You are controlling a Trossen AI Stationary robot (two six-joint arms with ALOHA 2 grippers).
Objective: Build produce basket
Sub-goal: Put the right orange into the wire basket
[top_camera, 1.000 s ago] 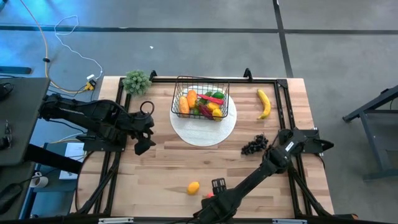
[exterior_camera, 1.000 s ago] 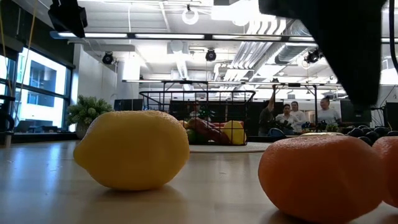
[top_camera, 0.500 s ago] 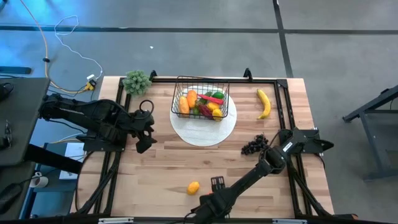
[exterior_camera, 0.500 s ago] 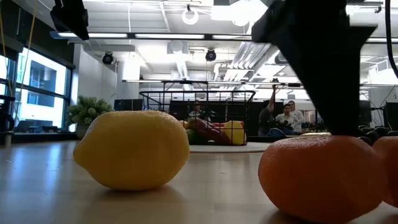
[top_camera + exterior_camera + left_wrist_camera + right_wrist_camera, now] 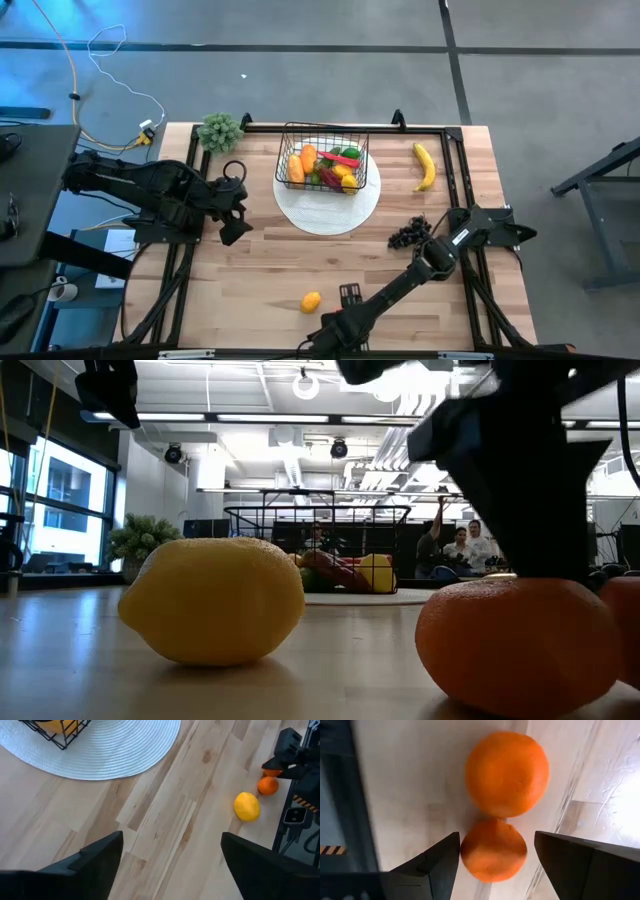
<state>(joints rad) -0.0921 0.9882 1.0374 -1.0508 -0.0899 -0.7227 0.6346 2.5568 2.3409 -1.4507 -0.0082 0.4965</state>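
Item one, nearest: two small oranges [image 5: 506, 772] at the table's near edge, touching each other, directly under my right gripper [image 5: 492, 862]; my fingers stand open, one on each side of the nearer orange [image 5: 493, 851], holding nothing. I judge these toy fruits light, rigid and smooth-skinned, round enough to roll or squirt out of a pinch, so I would take the nearer one across its widest middle, fingers square to it, and watch that closing does not knock its neighbour off the edge. Item two: one lemon [image 5: 311, 301], loose on the wood just beside the oranges; the same handling applies, gripped across its short axis. Item three: my left gripper [image 5: 232, 212], hovering over bare table left of the plate, fingers spread wide and empty. Item four: dark grapes [image 5: 409, 234], mid-table on the right; lumpy, probably best pinched across the cluster's bulk. Item five: the basket [image 5: 322, 156], black wire mesh, standing on the round white plate [image 5: 327, 212] at mid-table, already holding several pieces of produce [image 5: 327, 165]; light and likely to slide if bumped. Item six, farthest: banana [image 5: 425, 165], lying alone toward the far right; long and curved, best taken at its middle. A small green plant [image 5: 220, 130] sits at the far left corner.
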